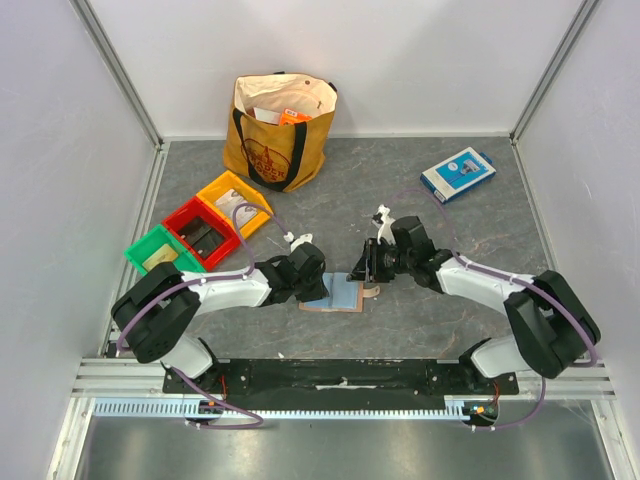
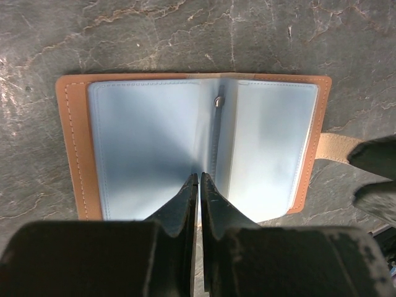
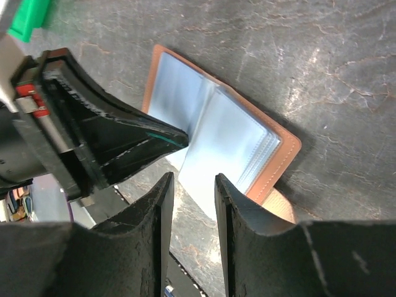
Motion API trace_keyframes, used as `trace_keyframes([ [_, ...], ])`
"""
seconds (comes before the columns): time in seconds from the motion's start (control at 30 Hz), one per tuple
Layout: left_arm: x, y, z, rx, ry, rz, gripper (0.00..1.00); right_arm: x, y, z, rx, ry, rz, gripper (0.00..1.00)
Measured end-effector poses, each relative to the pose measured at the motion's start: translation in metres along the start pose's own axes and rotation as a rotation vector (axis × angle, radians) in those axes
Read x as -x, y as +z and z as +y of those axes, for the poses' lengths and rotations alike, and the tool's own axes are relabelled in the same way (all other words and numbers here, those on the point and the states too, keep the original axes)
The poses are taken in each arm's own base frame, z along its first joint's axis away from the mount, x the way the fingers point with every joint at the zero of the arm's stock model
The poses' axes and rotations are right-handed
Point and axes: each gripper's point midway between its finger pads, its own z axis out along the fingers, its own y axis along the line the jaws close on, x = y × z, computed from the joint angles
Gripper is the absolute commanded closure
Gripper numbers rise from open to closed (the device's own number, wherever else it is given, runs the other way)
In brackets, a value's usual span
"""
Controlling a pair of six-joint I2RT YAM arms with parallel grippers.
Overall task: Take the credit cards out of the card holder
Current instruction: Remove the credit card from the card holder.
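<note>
The card holder (image 1: pixel 345 295) lies open and flat on the table between the two arms, tan leather outside (image 2: pixel 74 136) and pale blue clear sleeves inside (image 3: pixel 223 136). Its snap tab (image 2: pixel 337 148) sticks out to the right. My left gripper (image 2: pixel 199 176) is shut, with its tips resting on the sleeves at the fold near the front edge. My right gripper (image 3: pixel 192 179) stands open just off the holder's right side. A loose corner of a sleeve points into its gap without being pinched. The credit cards are hidden; only sleeves show.
A tan tote bag (image 1: pixel 280 130) stands at the back. A blue-and-white flat box (image 1: pixel 458 173) lies back right. Yellow (image 1: pixel 233 200), red (image 1: pixel 200 232) and green (image 1: pixel 158 252) bins sit in a row at the left. The two grippers are close together over the holder.
</note>
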Motion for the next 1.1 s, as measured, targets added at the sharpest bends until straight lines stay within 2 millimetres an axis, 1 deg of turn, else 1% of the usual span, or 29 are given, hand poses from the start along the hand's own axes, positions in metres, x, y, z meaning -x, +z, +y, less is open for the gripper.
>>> trace_keyframes([
  [0.2,0.000,0.000,0.000,-0.001,0.000,0.000,0.91,-0.011,0.013,-0.015,-0.030,0.040,0.047,0.60],
  [0.47,-0.002,0.000,0.000,-0.005,0.000,0.006,0.91,-0.018,0.022,-0.023,-0.038,0.072,0.065,0.60],
  [0.9,-0.002,0.000,0.000,-0.006,-0.006,0.004,0.91,-0.020,0.024,-0.032,-0.076,0.083,0.058,0.61],
  [1.0,-0.002,-0.001,0.000,-0.008,-0.007,0.002,0.91,-0.021,0.023,-0.034,-0.086,0.086,0.060,0.61],
  [1.1,-0.004,-0.007,0.005,-0.003,-0.007,0.000,0.91,-0.021,0.024,-0.034,-0.087,0.086,0.060,0.61],
])
